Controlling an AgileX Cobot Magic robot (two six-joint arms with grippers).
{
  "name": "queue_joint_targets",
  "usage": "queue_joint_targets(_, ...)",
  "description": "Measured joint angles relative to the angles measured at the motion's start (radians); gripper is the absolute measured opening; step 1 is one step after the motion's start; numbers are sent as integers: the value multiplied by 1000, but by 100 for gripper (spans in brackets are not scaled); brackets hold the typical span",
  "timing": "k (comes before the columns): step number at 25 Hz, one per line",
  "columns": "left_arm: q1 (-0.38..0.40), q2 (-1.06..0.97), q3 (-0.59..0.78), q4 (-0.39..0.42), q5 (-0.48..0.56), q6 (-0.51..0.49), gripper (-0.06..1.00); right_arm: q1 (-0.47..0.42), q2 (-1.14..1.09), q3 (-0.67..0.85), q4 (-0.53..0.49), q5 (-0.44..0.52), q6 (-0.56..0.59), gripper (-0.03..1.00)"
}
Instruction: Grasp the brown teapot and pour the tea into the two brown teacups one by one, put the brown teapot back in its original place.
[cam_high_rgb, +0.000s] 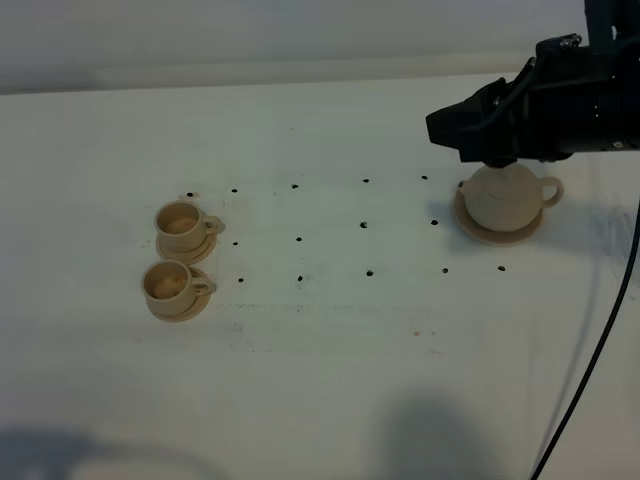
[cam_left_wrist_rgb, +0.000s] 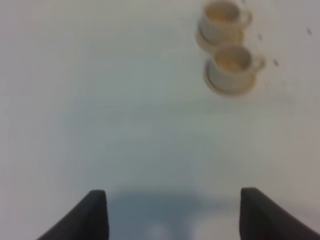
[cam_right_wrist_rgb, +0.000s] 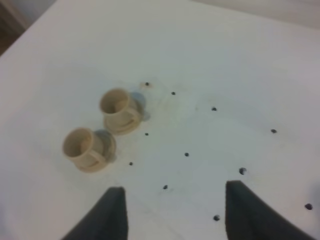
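Observation:
The brown teapot (cam_high_rgb: 503, 196) stands upright on its flat tan disc (cam_high_rgb: 497, 236) at the right, loop handle to the right. My right gripper (cam_high_rgb: 447, 125) hovers well above the teapot, pointing left; in the right wrist view it (cam_right_wrist_rgb: 175, 212) is open and empty, and the teapot is out of that view. The two brown teacups stand on saucers at the left, one farther (cam_high_rgb: 181, 224) (cam_right_wrist_rgb: 119, 107) (cam_left_wrist_rgb: 222, 19) and one nearer (cam_high_rgb: 168, 285) (cam_right_wrist_rgb: 81, 148) (cam_left_wrist_rgb: 231, 65). My left gripper (cam_left_wrist_rgb: 175, 215) is open and empty over bare table, well short of the cups; it does not show in the high view.
The white table (cam_high_rgb: 330, 340) bears several small black dots (cam_high_rgb: 369, 272) between cups and teapot. A black cable (cam_high_rgb: 600, 340) hangs down the right side. The table's far edge (cam_high_rgb: 250, 85) runs along the back.

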Motion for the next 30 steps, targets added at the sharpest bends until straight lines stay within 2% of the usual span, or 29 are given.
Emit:
queue_joint_targets(7, 21, -50, 2, -11, 1, 0, 53, 0, 44, -75, -68, 20, 32, 43)
queue_joint_targets(9, 21, -50, 2, -12, 1, 0, 53, 0, 61, -110, -110, 52, 45, 43)
queue_joint_targets(15, 24, -49, 2, -15, 1, 1, 53, 0, 167, -250, -387, 183, 24, 43)
queue_joint_targets(20, 24, -49, 2, -15, 1, 1, 53, 0, 258, -324, -543, 222, -119, 43)
queue_joint_targets(26, 24, -49, 2, -16, 1, 1, 53, 0, 355, -349, -562, 220, -430, 43)
queue_joint_targets(30, 24, -49, 2, -16, 1, 1, 53, 0, 426, -349, -613, 216, -518, 43)
